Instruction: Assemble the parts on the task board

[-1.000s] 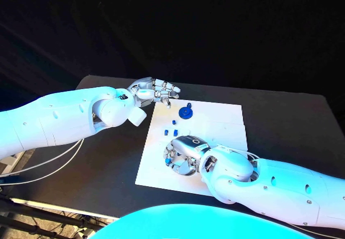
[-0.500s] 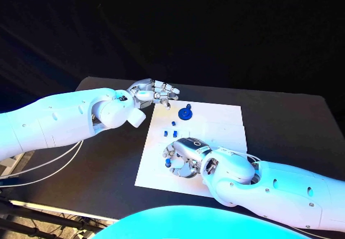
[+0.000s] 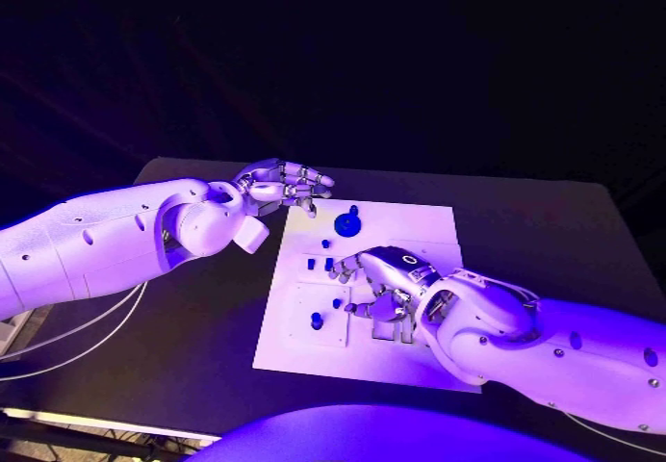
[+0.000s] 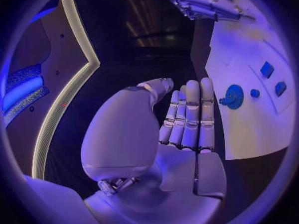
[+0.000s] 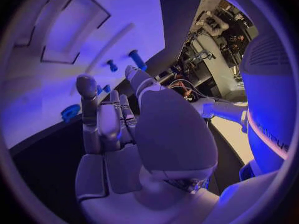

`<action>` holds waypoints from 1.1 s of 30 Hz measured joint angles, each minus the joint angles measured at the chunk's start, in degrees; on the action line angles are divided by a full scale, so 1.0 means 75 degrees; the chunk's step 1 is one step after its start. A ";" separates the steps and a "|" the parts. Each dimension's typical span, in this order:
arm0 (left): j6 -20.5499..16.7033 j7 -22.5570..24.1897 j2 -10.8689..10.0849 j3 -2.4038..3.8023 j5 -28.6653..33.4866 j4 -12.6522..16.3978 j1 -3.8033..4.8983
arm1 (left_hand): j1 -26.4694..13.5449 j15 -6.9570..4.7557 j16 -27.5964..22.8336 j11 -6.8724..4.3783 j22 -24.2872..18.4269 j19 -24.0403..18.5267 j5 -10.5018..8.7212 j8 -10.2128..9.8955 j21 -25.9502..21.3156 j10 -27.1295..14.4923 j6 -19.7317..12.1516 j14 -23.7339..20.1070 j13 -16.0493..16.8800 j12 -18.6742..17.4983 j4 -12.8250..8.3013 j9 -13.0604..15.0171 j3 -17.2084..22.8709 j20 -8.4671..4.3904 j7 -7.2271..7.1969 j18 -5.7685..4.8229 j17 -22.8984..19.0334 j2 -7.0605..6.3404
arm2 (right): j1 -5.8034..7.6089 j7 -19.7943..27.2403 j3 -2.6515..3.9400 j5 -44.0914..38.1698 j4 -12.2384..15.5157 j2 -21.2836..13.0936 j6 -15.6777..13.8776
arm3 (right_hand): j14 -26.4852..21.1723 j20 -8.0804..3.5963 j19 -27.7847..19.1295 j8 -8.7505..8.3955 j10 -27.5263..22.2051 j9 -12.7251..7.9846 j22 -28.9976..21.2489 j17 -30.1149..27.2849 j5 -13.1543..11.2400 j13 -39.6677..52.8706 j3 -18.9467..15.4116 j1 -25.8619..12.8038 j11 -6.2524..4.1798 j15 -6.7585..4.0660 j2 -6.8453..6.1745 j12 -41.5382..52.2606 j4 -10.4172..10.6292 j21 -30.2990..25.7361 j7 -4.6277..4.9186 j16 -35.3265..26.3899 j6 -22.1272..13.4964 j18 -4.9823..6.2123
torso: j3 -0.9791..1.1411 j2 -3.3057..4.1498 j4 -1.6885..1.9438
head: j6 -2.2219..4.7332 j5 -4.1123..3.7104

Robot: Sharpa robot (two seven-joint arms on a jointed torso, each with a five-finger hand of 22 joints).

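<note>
The white task board (image 3: 421,227) lies mid-table. A round blue part (image 3: 345,224) stands near its far edge, and small blue parts (image 3: 320,262) lie below it. Two more small blue parts (image 3: 317,320) sit at the board's near left. My right hand (image 3: 382,286) hovers over the board's middle, fingers loosely bent, holding nothing. In the right wrist view its fingers (image 5: 99,119) stretch toward the board (image 5: 37,94) and small blue parts (image 5: 134,58). My left hand (image 3: 285,183) floats off the board's far left corner, empty. Its fingers (image 4: 190,114) lie loosely bent, near the round part (image 4: 233,96).
The board has shallow rectangular recesses (image 5: 69,27) on its near right half. The black table (image 3: 555,221) stretches right of the board, and its left strip (image 3: 208,318) runs under my left arm.
My right hand has moved from the board's near left corner up toward its middle, uncovering the recesses and small blue parts. The left hand has stayed near the far left corner. The camera has shifted.
</note>
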 measured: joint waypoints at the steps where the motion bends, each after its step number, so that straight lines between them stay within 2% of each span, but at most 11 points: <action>1: 0.0002 0.0000 -0.0004 0.0000 0.0000 -0.0005 -0.0001 | 0.0000 0.0000 0.0000 0.0000 0.0000 0.0000 0.0000 0.0000 0.0000 0.0000 0.0000 0.0000 0.0000 0.0000 0.0000 0.0000 0.0000 0.0000 0.0000 0.0000 0.0000 0.0000 | 0.0081 0.0129 0.0001 0.0183 0.0033 -0.0169 -0.0104 | 0.0054 -0.0020 0.0090 0.0065 0.0280 0.0016 0.0094 0.0131 0.0000 0.0022 0.0109 0.0000 -0.0021 -0.0029 0.0000 0.0186 0.0052 0.0185 0.0078 0.0088 0.0137 0.0000 | -0.0004 -0.0004 -0.0004 | 0.0002 -0.0056; 4: 0.0007 0.0002 -0.0007 -0.0002 -0.0001 -0.0023 -0.0003 | 0.0000 0.0000 0.0000 0.0000 0.0000 0.0000 0.0000 0.0000 0.0000 0.0000 0.0000 0.0000 -0.0012 0.0000 0.0000 -0.0007 0.0000 0.0000 0.0000 0.0000 -0.0009 0.0000 | 0.0326 0.0453 0.0005 0.0800 0.0167 -0.0755 -0.0375 | 0.0196 -0.0152 0.0260 0.0248 0.1461 0.0040 0.0318 0.0393 0.0000 0.0269 0.0475 -0.0238 -0.0194 -0.0172 -0.0070 0.0989 0.0320 0.0598 -0.0014 0.0250 0.0600 -0.0001 | -0.0011 -0.0026 -0.0031 | 0.0004 -0.0188; 7: 0.0011 0.0014 -0.0008 -0.0006 -0.0001 -0.0035 -0.0004 | 0.0000 0.0000 0.0000 0.0000 0.0000 0.0000 0.0000 0.0000 0.0000 0.0000 0.0000 0.0000 -0.0012 0.0000 0.0000 -0.0007 0.0000 0.0000 0.0000 -0.0001 -0.0009 0.0000 | 0.0490 0.0603 0.0013 0.1334 0.0315 -0.1273 -0.0502 | 0.0303 -0.0272 0.0547 0.0448 0.2040 0.0083 0.0581 0.0615 0.0000 0.0733 0.0641 -0.0506 -0.0217 -0.0296 -0.0201 0.1816 0.0536 0.1170 -0.0081 0.0358 0.0860 -0.0132 | -0.0011 -0.0056 -0.0067 | 0.0006 -0.0337; 10: 0.0013 0.0016 -0.0021 -0.0019 -0.0001 -0.0036 -0.0002 | 0.0000 0.0000 0.0000 0.0000 0.0000 0.0000 0.0000 0.0000 0.0000 0.0000 0.0000 0.0000 -0.0012 0.0000 0.0000 -0.0007 0.0000 0.0000 0.0000 0.0000 -0.0009 0.0000 | 0.0595 0.0633 0.0006 0.1792 0.0463 -0.1804 -0.0512 | 0.0293 -0.0368 0.0807 0.0735 0.2292 0.0179 0.0720 0.0998 0.0000 0.1536 0.0603 -0.0681 -0.0389 -0.0384 -0.0353 0.2831 0.0839 0.1731 -0.0193 0.0530 0.0994 -0.0196 | -0.0012 -0.0083 -0.0101 | -0.0018 -0.0484; 11: 0.0013 0.0016 -0.0035 -0.0025 0.0000 -0.0032 -0.0002 | 0.0000 0.0000 0.0000 0.0000 0.0000 0.0000 0.0000 0.0000 0.0000 0.0000 0.0000 0.0000 -0.0012 0.0000 0.0000 -0.0007 0.0000 0.0000 0.0000 0.0000 -0.0009 0.0000 | 0.0622 0.0628 -0.0004 0.1987 0.0507 -0.2038 -0.0500 | 0.0293 -0.0385 0.0953 0.0870 0.2527 0.0230 0.0731 0.1292 0.0000 0.2753 0.0502 -0.0865 -0.0346 -0.0384 -0.0359 0.3735 0.1031 0.2102 -0.0199 0.0670 0.1002 -0.0307 | -0.0014 -0.0091 -0.0114 | -0.0023 -0.0532; 13: 0.0013 0.0016 -0.0047 -0.0028 0.0000 -0.0027 -0.0002 | 0.0000 0.0000 0.0000 0.0000 0.0000 0.0000 0.0000 0.0000 0.0000 0.0000 0.0000 0.0000 -0.0012 0.0000 0.0000 -0.0007 0.0000 0.0000 0.0000 -0.0001 -0.0009 0.0000 | 0.0641 0.0588 -0.0025 0.2253 0.0559 -0.2352 -0.0467 | 0.0293 -0.0398 0.1110 0.1054 0.2931 0.0300 0.0732 0.1692 0.0000 0.4458 0.0320 -0.0910 -0.0334 -0.0384 -0.0364 0.4862 0.1233 0.2542 -0.0216 0.0870 0.0984 -0.0308 | -0.0021 -0.0105 -0.0138 | -0.0045 -0.0622; 15: 0.0012 0.0017 -0.0055 -0.0029 0.0001 -0.0023 -0.0002 | 0.0000 0.0000 0.0000 0.0000 0.0000 0.0000 0.0000 0.0000 0.0000 0.0000 0.0000 0.0000 -0.0012 0.0000 0.0000 -0.0007 0.0000 0.0000 0.0000 -0.0001 -0.0008 0.0000 | 0.0645 0.0502 -0.0052 0.2504 0.0625 -0.2640 -0.0414 | 0.0293 -0.0401 0.1244 0.1243 0.3674 0.0369 0.0732 0.1930 0.0000 0.6020 0.0072 -0.1011 -0.0501 -0.0384 -0.0299 0.5774 0.1338 0.2931 -0.0256 0.1068 0.0862 -0.0427 | -0.0026 -0.0117 -0.0154 | -0.0058 -0.0699; 17: 0.0010 0.0019 -0.0058 -0.0033 0.0002 -0.0021 -0.0003 | 0.0000 0.0000 0.0000 0.0000 0.0000 0.0000 0.0000 0.0000 0.0000 0.0000 0.0000 0.0000 -0.0011 0.0000 0.0000 -0.0006 0.0000 0.0000 0.0000 -0.0001 -0.0009 0.0000 | 0.0643 0.0400 -0.0078 0.2656 0.0689 -0.2832 -0.0362 | 0.0293 -0.0406 0.1293 0.1358 0.3923 0.0404 0.0732 0.1962 0.0000 0.6743 -0.0093 -0.1049 -0.0535 -0.0383 -0.0260 0.6156 0.1345 0.3156 -0.0250 0.1180 0.0851 -0.0427 | -0.0026 -0.0129 -0.0169 | -0.0073 -0.0778; 23: 0.0007 0.0029 -0.0063 -0.0035 0.0004 0.0018 -0.0003 | -0.0024 0.0000 0.0000 0.0000 0.0000 0.0000 0.0000 0.0029 0.0000 0.0000 0.0000 0.0000 -0.0011 -0.0001 0.0000 -0.0006 0.0000 0.0000 0.0000 -0.0001 -0.0008 0.0024 | 0.0444 -0.0168 -0.0189 0.2807 0.0855 -0.3178 -0.0175 | 0.0268 -0.0423 0.1454 0.1552 0.4432 0.0419 0.0731 0.1966 0.0000 0.8032 -0.0705 -0.1353 -0.0573 -0.0409 -0.0056 0.6751 0.1375 0.3709 -0.0248 0.1414 0.0825 -0.0545 | -0.0043 -0.0157 -0.0201 | -0.0105 -0.0982; 30: 0.0007 0.0037 -0.0066 -0.0036 0.0005 0.0065 -0.0003 | -0.0031 0.0000 0.0000 0.0000 0.0000 0.0000 0.0000 0.0029 0.0000 0.0000 0.0000 0.0000 -0.0018 -0.0001 0.0000 -0.0013 0.0000 0.0000 0.0000 0.0000 -0.0008 0.0030 | 0.0048 -0.0951 -0.0234 0.2742 0.0855 -0.2923 0.0025 | 0.0295 -0.0423 0.1454 0.1742 0.4605 0.0405 0.0730 0.1966 0.0000 0.8523 -0.2162 -0.1894 -0.0608 -0.0437 0.0244 0.6859 0.1396 0.3881 -0.0269 0.1472 0.0794 -0.0546 | -0.0055 -0.0160 -0.0211 | -0.0126 -0.1134; 33: 0.0007 0.0040 -0.0072 -0.0037 0.0006 0.0077 -0.0004 | -0.0031 0.0000 0.0000 0.0000 0.0000 0.0000 0.0000 0.0029 0.0000 0.0000 0.0000 0.0000 -0.0020 -0.0001 0.0000 -0.0015 0.0000 0.0000 0.0000 -0.0001 -0.0008 0.0031 | -0.0051 -0.1184 -0.0237 0.2679 0.0840 -0.2839 0.0062 | 0.0295 -0.0423 0.1454 0.1821 0.4692 0.0400 0.0730 0.1966 0.0000 0.8645 -0.2451 -0.1919 -0.0605 -0.0437 0.0275 0.6897 0.1398 0.3944 -0.0302 0.1473 0.0826 -0.0545 | -0.0054 -0.0160 -0.0207 | -0.0141 -0.1160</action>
